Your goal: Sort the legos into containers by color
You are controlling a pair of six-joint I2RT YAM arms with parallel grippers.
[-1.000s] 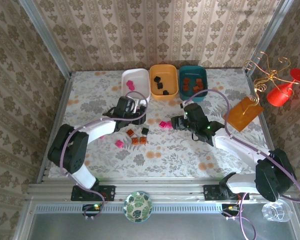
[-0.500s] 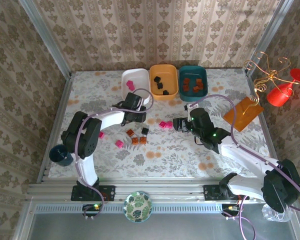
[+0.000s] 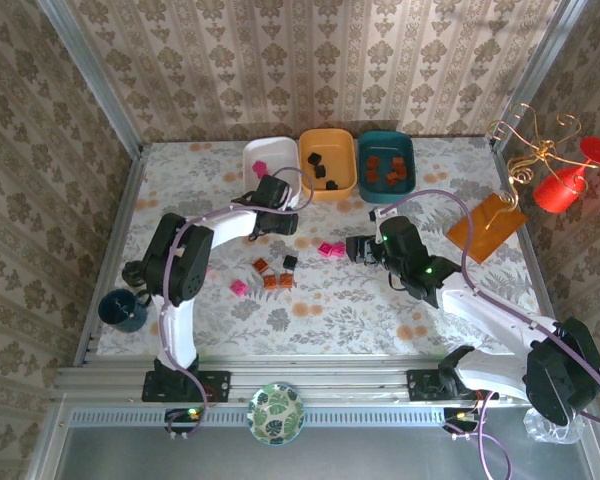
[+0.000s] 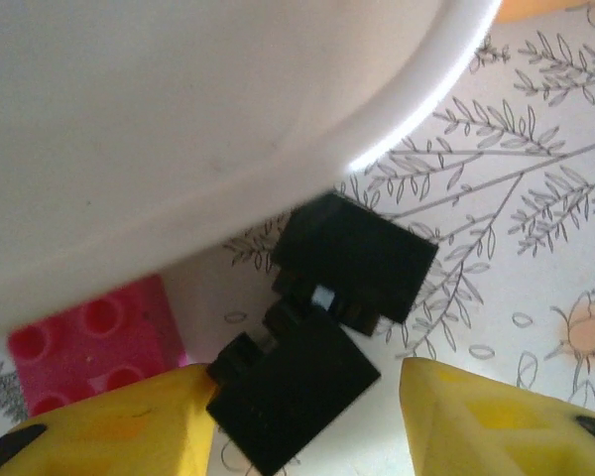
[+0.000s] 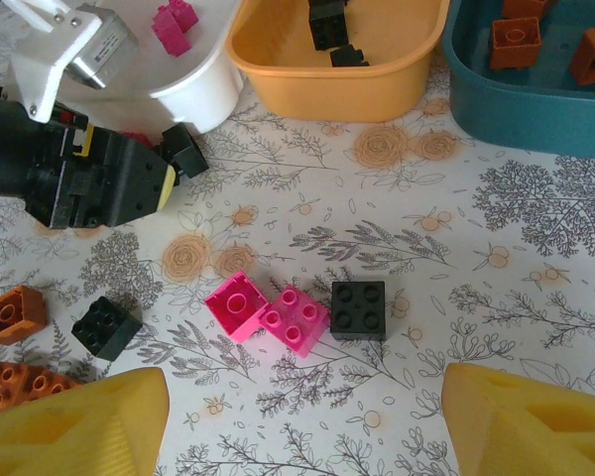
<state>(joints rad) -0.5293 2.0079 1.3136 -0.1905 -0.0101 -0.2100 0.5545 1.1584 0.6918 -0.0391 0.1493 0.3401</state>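
Legos are found right at the left gripper [image 4: 302,436]. A black lego [image 4: 296,395] lies between its yellow fingertips [image 4: 119,431], which are spread apart with nothing clamped. One corner of that brick appears to touch one fingertip. A second black lego [image 4: 355,256] lies just ahead of the first, close against the wall of the white tray [image 4: 178,119]. A magenta-pink lego [image 4: 89,342] is seen just outside the same fingertip, tucked under the tray's rim.

The right gripper [image 5: 302,426] is held wide open above the floral tablecloth [image 5: 397,238], with nothing between its fingers. Just ahead of it two pink legos [image 5: 236,305] lie touching each other, and a black square lego [image 5: 358,309] lies just beside them. Off to one side of the gripper, near one finger, an orange-brown lego [image 5: 15,312] and another black brick [image 5: 106,325] are seen. Farther ahead the orange-yellow tray [image 5: 278,74] holds black bricks, and beside it the dark teal tray [image 5: 535,114] holds orange-brown ones.
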